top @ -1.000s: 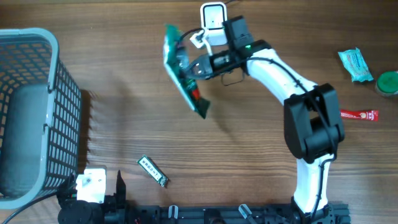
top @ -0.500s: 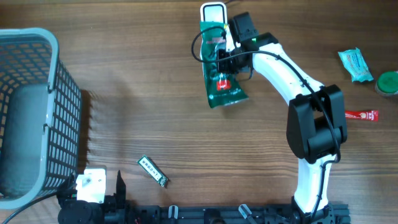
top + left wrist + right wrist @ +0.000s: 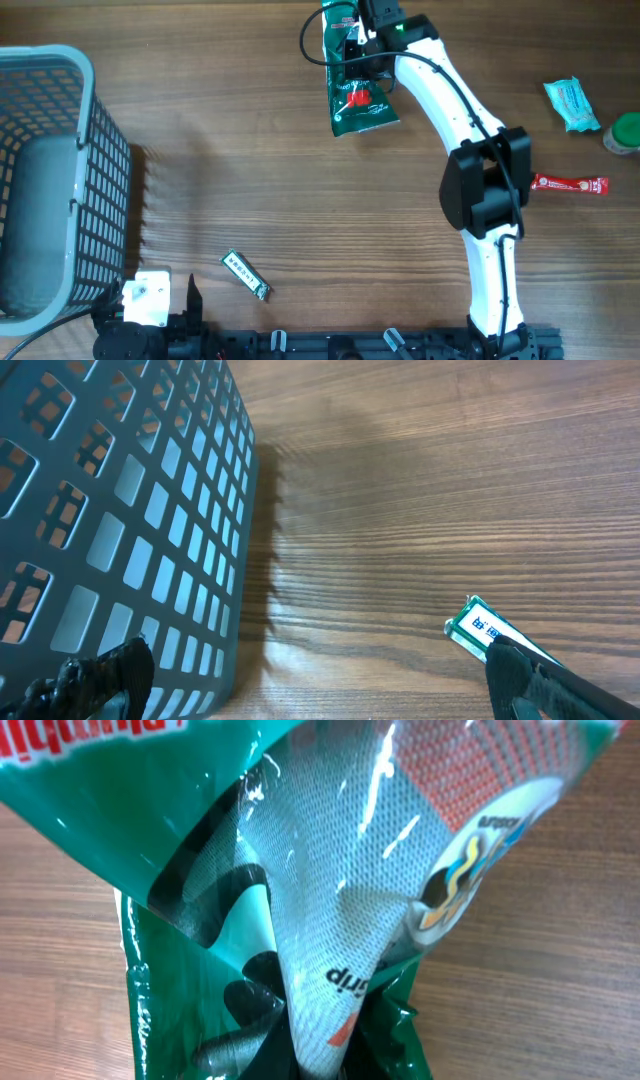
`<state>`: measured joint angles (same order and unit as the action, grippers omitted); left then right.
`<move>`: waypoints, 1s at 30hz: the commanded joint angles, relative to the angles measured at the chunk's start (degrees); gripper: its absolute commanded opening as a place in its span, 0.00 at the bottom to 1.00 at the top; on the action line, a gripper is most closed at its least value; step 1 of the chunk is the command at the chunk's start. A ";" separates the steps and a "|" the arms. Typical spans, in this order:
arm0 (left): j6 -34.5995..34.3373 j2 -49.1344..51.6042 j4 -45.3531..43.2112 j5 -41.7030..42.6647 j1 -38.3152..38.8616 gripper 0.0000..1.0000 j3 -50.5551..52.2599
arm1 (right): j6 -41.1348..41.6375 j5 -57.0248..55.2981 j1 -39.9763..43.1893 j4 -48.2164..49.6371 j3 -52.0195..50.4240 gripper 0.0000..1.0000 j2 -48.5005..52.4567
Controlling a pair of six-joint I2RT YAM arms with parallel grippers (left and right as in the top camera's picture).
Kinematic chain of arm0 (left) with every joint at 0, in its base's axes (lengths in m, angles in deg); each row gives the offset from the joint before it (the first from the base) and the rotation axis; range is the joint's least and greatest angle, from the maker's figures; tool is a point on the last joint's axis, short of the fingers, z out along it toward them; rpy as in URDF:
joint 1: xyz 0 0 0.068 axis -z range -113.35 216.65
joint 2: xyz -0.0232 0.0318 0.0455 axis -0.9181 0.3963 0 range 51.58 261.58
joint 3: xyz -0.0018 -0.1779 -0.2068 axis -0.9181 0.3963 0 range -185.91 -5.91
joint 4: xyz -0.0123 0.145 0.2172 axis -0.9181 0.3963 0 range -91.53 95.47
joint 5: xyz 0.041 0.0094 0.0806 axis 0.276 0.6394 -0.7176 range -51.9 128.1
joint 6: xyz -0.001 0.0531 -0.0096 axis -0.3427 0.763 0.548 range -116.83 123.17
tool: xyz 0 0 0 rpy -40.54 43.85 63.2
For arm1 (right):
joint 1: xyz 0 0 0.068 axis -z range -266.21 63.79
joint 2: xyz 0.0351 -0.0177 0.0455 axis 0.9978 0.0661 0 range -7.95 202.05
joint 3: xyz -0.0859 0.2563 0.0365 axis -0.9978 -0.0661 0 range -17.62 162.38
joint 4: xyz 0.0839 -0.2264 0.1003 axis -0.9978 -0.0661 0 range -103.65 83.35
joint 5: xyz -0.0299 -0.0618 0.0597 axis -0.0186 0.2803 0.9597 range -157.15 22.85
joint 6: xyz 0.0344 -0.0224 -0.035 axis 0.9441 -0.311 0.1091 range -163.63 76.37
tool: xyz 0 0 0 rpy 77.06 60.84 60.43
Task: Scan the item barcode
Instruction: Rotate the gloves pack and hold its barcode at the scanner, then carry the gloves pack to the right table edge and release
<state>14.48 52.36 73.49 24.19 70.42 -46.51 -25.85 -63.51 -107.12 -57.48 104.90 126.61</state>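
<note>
I have the right gripper (image 3: 364,45) clenched on the bunched middle of the green packet (image 3: 358,95), which trails from it back toward the arm's base, crumpled, over the table (image 3: 250,180); I cannot tell whether either end touches the wood. The left gripper (image 3: 315,690) sits spread wide and empty. My worry is the pinch: it bites only a fold of slick film, so a quick wrist turn could let the packet slide out. Creases and glare could also hide the barcode, which I cannot locate from here.
</note>
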 commanded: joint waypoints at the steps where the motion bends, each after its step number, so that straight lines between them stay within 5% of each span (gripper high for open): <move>1: 0.48 -0.35 -0.15 -0.57 0.24 1.00 -0.11 | -1.22 -3.54 0.15 -3.06 2.14 0.05 1.60; 16: 0.50 -0.35 -0.15 -0.57 0.24 1.00 -0.11 | -2.45 -1.53 1.16 -2.75 2.16 0.05 3.45; 24: 0.50 -0.35 -0.15 -0.57 0.24 1.00 -0.11 | -6.23 -4.94 5.55 -28.24 17.27 0.05 2.45; 30: 0.50 -0.35 -0.15 -0.57 0.24 1.00 -0.11 | -7.28 -18.38 13.44 -38.73 16.94 0.05 1.33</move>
<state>14.48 52.36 73.49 24.19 70.42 -46.51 -31.95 -72.93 -97.81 -96.34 121.93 129.17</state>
